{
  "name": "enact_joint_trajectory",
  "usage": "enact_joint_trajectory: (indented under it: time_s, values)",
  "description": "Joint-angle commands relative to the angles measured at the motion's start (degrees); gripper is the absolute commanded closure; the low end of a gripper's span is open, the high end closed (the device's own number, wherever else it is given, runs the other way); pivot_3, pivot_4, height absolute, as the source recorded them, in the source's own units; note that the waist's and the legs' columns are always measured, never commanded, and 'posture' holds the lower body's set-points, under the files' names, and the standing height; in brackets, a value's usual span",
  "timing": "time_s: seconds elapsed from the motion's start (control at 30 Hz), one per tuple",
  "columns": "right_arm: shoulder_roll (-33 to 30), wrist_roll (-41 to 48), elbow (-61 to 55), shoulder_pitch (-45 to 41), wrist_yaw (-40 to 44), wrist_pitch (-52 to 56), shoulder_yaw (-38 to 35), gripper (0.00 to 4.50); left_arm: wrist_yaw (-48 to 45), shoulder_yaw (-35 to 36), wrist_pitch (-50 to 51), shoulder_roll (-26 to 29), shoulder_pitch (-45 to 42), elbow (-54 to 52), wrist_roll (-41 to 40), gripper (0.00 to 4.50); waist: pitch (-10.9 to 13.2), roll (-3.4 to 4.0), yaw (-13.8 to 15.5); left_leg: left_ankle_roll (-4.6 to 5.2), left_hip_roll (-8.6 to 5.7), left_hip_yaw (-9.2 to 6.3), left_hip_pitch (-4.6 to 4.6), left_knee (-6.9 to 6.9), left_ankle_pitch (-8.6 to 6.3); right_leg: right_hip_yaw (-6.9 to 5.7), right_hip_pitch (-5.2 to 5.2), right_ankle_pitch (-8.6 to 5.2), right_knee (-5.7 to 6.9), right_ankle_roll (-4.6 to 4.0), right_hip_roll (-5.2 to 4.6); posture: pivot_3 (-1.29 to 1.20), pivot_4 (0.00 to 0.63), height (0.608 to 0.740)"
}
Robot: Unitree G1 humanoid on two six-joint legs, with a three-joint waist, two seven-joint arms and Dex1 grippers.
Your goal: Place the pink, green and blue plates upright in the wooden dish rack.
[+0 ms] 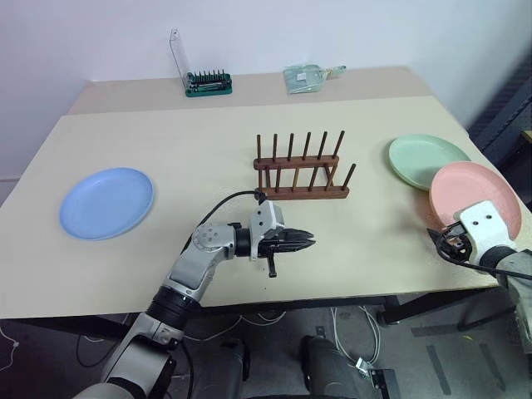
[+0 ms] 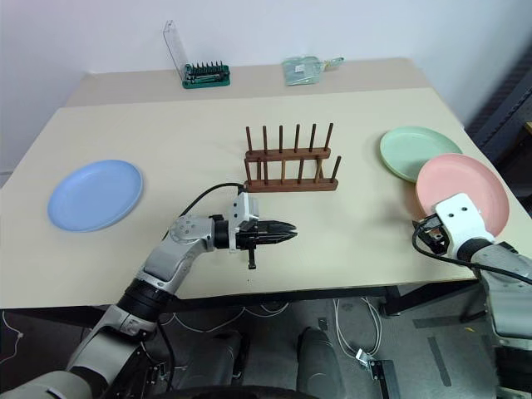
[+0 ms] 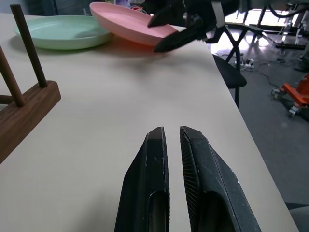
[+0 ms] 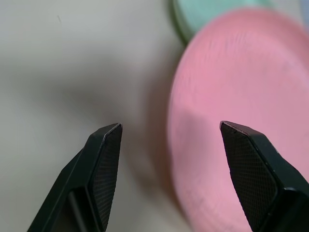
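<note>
A pale beige rectangular worktop (image 1: pixel 166 266) fills the scene from the head views. Near its middle stands the small dark brown wooden dish rack (image 1: pixel 301 173), two base rails with rows of upright pegs, and no plate stands in it.

The round light blue plastic plate (image 1: pixel 106 202) lies flat toward the worktop's left side, well apart from the rack. Toward the right side lies the round pale mint green plastic plate (image 1: pixel 427 160). The round salmon pink plastic plate (image 1: pixel 474 195) overlaps the green plate's near right rim and rests partly on it, so the pink plate sits tilted.

The left gripper (image 1: pixel 309 241) is above the worktop in front of the rack, pointing level toward the right, its two black fingers together and holding nothing.

The right gripper (image 4: pixel 169 133) is at the worktop's right front edge, just in front of the pink plate. Its two black fingers stand wide apart and hold nothing; in the right wrist view one fingertip (image 4: pixel 239 133) lies over the pink plate and the other over bare worktop.

At the far edge sit a green screwdriver-bit holder with a raised clear lid (image 1: pixel 208 83) and a small clear packet (image 1: pixel 306 77).
</note>
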Motion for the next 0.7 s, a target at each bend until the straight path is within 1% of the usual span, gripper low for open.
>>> enact_joint_trajectory:
  time_s: [0.03,0.17,0.2,0.3,0.43,0.53,0.57,0.63,0.7]
  values:
    - [-0.3,-0.8,2.4,-1.8,-1.4,-1.1,0.2,2.09,0.2,1.1,0.0,0.4,0.2,-2.0,-0.9,4.02,0.0,0.00,0.0,0.00,0.00,0.00,0.00,0.00,0.00,0.00,0.00,0.00,0.00,0.00,0.00,0.00,0.150,0.740]
    - [-0.7,-1.3,3.3,-2.1,-1.8,-2.3,1.0,4.04,0.6,1.4,0.4,0.6,0.6,-2.3,-1.0,4.02,0.0,0.00,0.0,0.00,0.00,-0.01,-0.01,0.00,0.00,0.00,0.00,0.00,0.00,0.00,0.00,0.00,0.150,0.740]
    - [-0.8,-1.5,3.4,-2.1,-1.9,-2.5,1.1,4.45,0.6,1.4,0.5,0.6,0.6,-2.3,-1.0,4.02,0.0,-0.01,0.0,0.00,-0.01,-0.01,-0.01,0.00,0.00,0.00,0.00,0.00,-0.01,0.00,0.00,0.00,0.150,0.740]
    - [-1.4,-1.9,3.0,-1.9,-2.0,-3.1,0.9,4.45,0.6,1.5,0.5,0.6,0.6,-2.3,-1.2,4.02,0.0,-0.05,0.0,0.00,-0.01,-0.03,0.01,0.01,0.00,0.00,0.05,0.00,-0.02,0.01,0.00,0.00,0.150,0.740]
    - [-6.0,-4.1,-1.0,-0.3,0.1,-4.7,0.1,4.45,0.3,1.6,0.0,0.5,0.2,-1.2,-1.1,4.02,0.0,0.01,0.1,0.00,-0.04,-0.03,-0.02,0.01,0.00,0.01,0.03,-0.02,-0.02,0.03,-0.02,0.00,0.150,0.740]
    - [-9.2,-2.4,-4.1,-1.3,3.3,-5.8,-1.6,4.45,0.3,1.7,-0.3,0.6,0.1,-0.8,-1.1,4.02,0.0,0.02,-0.1,0.00,-0.03,-0.02,0.01,0.00,0.00,0.01,0.03,-0.02,-0.01,0.03,-0.01,0.00,0.150,0.740]
    - [-10.6,-1.0,-6.2,-2.1,5.5,-7.2,-2.2,4.45,0.2,1.7,-0.3,0.6,0.0,-0.8,-1.1,4.02,0.0,0.04,-0.2,0.00,-0.02,-0.02,0.02,-0.02,0.00,0.01,0.03,-0.02,-0.01,0.04,-0.01,0.00,0.150,0.740]
    - [-11.3,4.8,-10.8,-5.9,9.5,-6.8,-3.3,4.45,0.7,1.9,-0.5,0.7,0.0,-0.8,-0.7,4.02,0.0,0.10,-0.5,0.00,-0.01,0.01,0.02,-0.02,0.00,0.01,0.02,-0.03,0.00,0.05,0.00,0.00,0.150,0.740]
    - [-9.2,14.3,-14.6,-13.6,11.6,-2.0,-3.1,4.45,1.4,2.4,-0.5,0.9,0.1,-1.1,-0.6,4.02,0.1,0.11,-0.6,0.01,0.04,0.02,0.06,-0.04,0.00,0.01,0.02,-0.11,-0.01,0.19,0.01,0.00,0.150,0.740]
